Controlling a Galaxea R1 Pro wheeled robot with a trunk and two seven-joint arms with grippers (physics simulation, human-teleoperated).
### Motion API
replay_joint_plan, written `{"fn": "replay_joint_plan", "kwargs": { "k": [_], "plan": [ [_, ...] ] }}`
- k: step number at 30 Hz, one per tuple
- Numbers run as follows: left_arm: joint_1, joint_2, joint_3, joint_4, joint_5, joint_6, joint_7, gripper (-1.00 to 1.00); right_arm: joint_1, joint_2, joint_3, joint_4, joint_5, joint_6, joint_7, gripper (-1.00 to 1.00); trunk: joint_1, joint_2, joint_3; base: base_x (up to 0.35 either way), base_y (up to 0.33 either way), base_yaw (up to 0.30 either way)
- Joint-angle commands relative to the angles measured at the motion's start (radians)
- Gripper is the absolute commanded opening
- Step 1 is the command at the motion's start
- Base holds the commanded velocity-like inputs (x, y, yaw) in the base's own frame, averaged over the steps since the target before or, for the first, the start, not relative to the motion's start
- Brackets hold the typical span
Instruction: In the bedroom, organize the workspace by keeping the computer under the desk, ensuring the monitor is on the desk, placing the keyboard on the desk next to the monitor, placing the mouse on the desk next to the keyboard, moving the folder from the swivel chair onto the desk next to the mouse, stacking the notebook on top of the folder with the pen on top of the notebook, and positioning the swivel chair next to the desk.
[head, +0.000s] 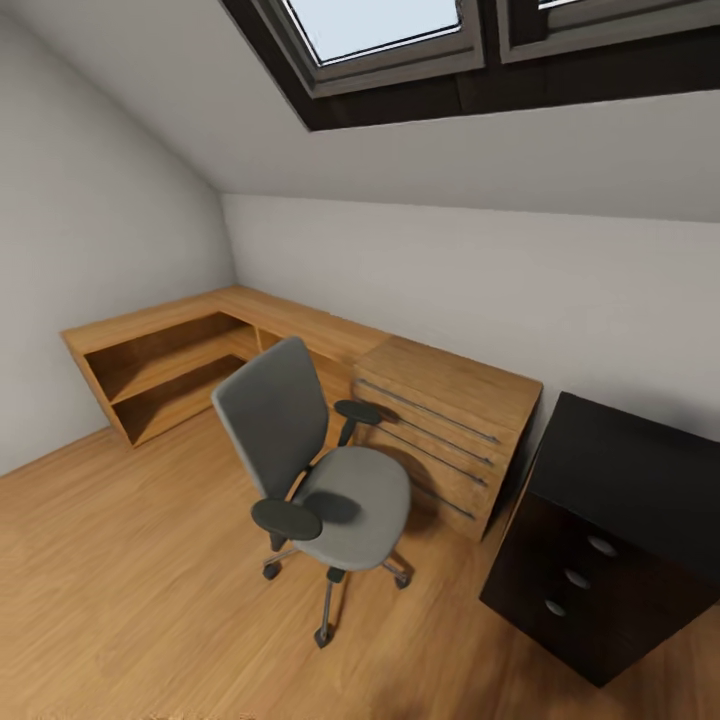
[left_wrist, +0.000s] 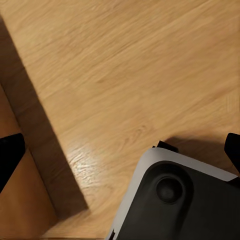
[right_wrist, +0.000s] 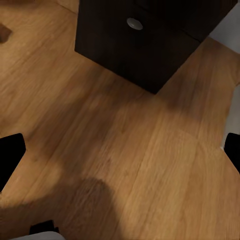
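We are in the bedroom, under a sloped wall with a skylight (head: 385, 30), facing the swivel chair (head: 315, 470), which stands on the light wood floor (head: 130, 590) just in front of a low light-wood shelf unit (head: 170, 350) that runs along the wall into the corner and ends in a wooden drawer block (head: 450, 430). A black drawer unit (head: 610, 540) with silver knobs stands beside that block. The chair's grey seat looks bare from here; we see no blue folder on it. So, as far as we can judge, every placing step remains open: the chair must go next to the desk, and the folder, notebook and pen must be stacked. In the left wrist view the left gripper (left_wrist: 120, 155) hangs over bare floor, its dark fingertips (left_wrist: 10, 155) at opposite edges of the picture, so the jaws stand wide with nothing between them; part of the robot's grey-and-white base (left_wrist: 180, 200) lies below. The right gripper (right_wrist: 120, 155) is likewise wide and empty over the floor, near the corner of the black drawer unit.
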Motion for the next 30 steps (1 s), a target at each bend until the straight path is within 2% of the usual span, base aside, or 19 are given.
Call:
{"fn": "replay_joint_plan", "kwargs": {
  "k": [1,15,17,20,30],
  "plan": [
    [-0.001,0.0,0.005,0.001,-0.004,-0.003,0.002,1.0,-0.001,0.0,0.009,0.002,-0.004,-0.003,-0.005,1.0,0.0,-0.001,-0.001,0.0,0.0,0.23],
    [-0.001,0.002,0.006,0.001,-0.003,0.011,0.001,1.0,-0.001,0.0,0.007,0.001,-0.014,-0.011,-0.007,1.0,0.0,-0.001,-0.001,0.0,0.0,0.254],
    [-0.001,0.002,0.004,0.001,-0.004,0.017,-0.019,1.0,-0.001,0.001,0.007,0.002,-0.015,-0.045,-0.01,1.0,0.0,-0.001,-0.001,0.0,0.0,0.26],
    [-0.001,0.004,0.003,0.001,-0.004,0.017,-0.044,1.0,-0.001,0.001,0.007,0.002,-0.015,-0.054,-0.011,1.0,0.0,-0.001,-0.001,0.0,0.0,0.26],
    [-0.001,0.002,0.004,0.001,-0.004,0.019,-0.06,1.0,-0.001,0.001,0.006,0.002,-0.024,-0.056,-0.013,1.0,0.0,-0.001,-0.001,0.002,0.0,0.26]
  ]
}}
